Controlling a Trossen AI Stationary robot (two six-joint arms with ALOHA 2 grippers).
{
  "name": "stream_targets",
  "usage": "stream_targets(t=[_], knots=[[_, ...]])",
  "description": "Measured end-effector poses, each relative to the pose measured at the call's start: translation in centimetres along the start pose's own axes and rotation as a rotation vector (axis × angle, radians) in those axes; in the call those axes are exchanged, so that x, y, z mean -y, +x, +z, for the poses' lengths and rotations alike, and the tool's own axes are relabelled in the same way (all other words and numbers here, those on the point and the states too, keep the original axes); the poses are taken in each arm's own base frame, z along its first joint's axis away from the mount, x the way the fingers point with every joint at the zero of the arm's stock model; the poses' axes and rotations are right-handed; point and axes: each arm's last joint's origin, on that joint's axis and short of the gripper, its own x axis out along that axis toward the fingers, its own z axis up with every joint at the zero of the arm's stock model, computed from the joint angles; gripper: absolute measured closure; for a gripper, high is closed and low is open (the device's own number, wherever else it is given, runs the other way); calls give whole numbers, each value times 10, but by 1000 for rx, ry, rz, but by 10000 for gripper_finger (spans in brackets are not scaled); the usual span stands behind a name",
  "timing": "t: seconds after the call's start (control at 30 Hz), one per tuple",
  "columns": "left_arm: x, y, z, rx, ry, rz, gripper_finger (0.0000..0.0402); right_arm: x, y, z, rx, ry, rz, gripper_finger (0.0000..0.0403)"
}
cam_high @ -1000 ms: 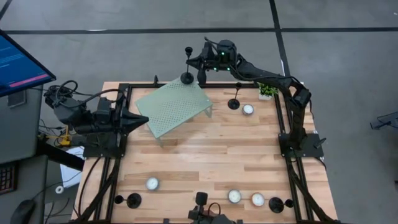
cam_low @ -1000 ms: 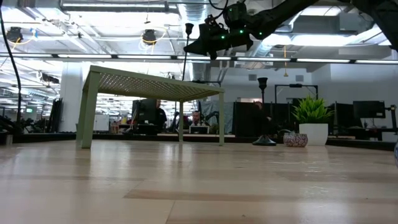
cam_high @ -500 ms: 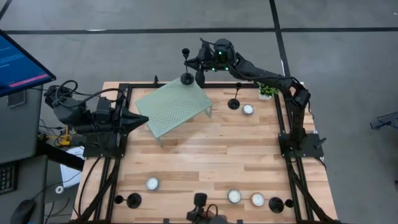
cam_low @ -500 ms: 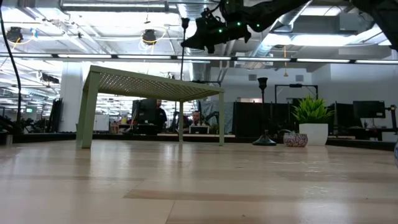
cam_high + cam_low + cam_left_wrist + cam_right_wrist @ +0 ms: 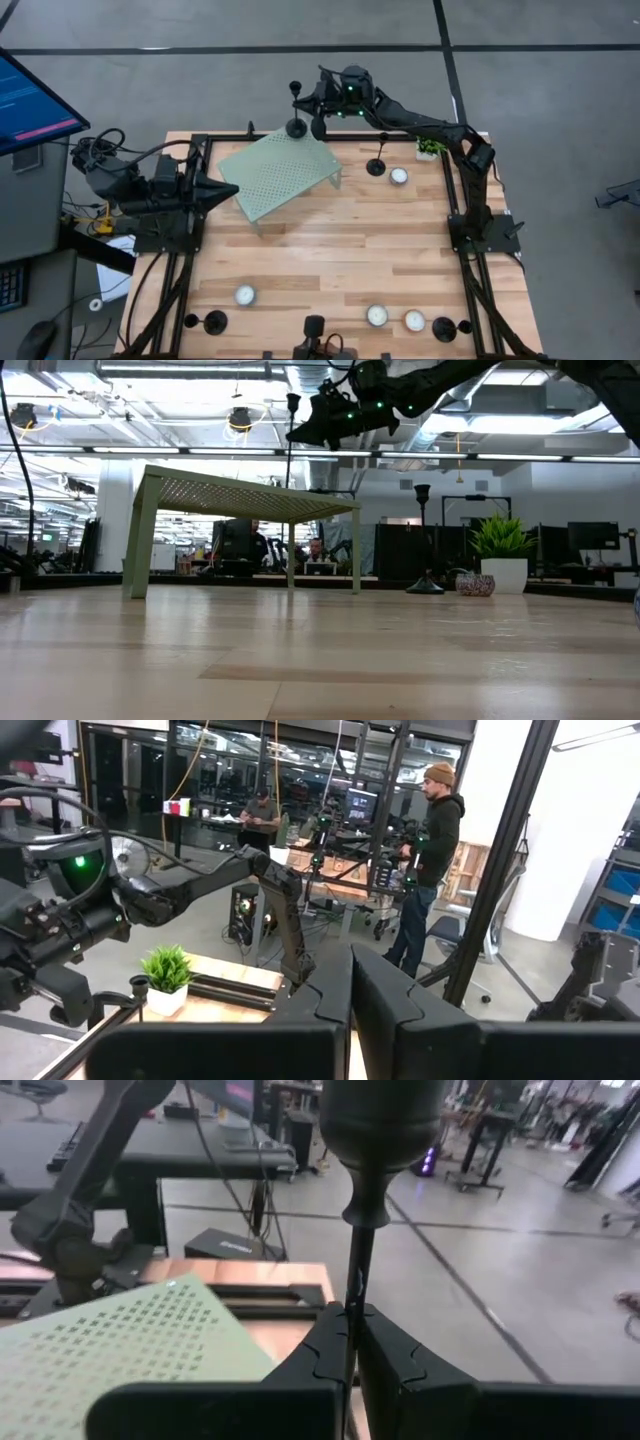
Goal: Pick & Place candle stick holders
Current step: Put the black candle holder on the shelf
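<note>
My right gripper [image 5: 314, 104] reaches over the table's far edge and is shut on a black candle stick holder [image 5: 290, 450]. The holder's top cup [image 5: 296, 87] stands above the fingers. Its disc base [image 5: 297, 128] is over the far corner of the pale green perforated stand [image 5: 280, 172]; I cannot tell whether the base rests on it. A second holder [image 5: 377, 165] stands on its base on the table right of the stand. Others [image 5: 213, 322] [image 5: 445, 328] stand at the near edge. My left gripper [image 5: 230, 192] waits shut at the table's left side. My right gripper pinches the holder's thin stem [image 5: 356, 1270] between its two fingers, a little below the top cup [image 5: 380, 1120]. The fingers [image 5: 305, 432] lie about level, coming from the table's right, across the stem. The holder stays upright, with most of the stem and the base below the fingers.
Small round tealights lie on the wood [image 5: 399, 176] [image 5: 245, 295] [image 5: 377, 315]. A little potted plant [image 5: 430, 147] stands at the far right. Black frame rails [image 5: 190, 250] run along the table's left and right sides. A person [image 5: 430, 860] stands in the room beyond.
My right gripper has edged a little toward the table's left with the holder, which has stayed upright in the shut fingers.
</note>
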Motion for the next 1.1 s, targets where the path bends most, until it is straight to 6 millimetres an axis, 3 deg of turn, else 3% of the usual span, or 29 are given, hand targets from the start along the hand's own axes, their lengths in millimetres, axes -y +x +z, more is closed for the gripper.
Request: stream_targets(t=[0.3, 0.67, 1.1], knots=[[0, 0, 0, 1, -1, 0, 395, 10, -4, -5, -27, 21, -18, 403], [0, 0, 0, 3, -3, 0, 393, 6, 6, -13, -10, 22, 15, 403], [0, 0, 2, 12, -13, -1, 394, 10, 5, -14, -12, 44, 11, 403]])
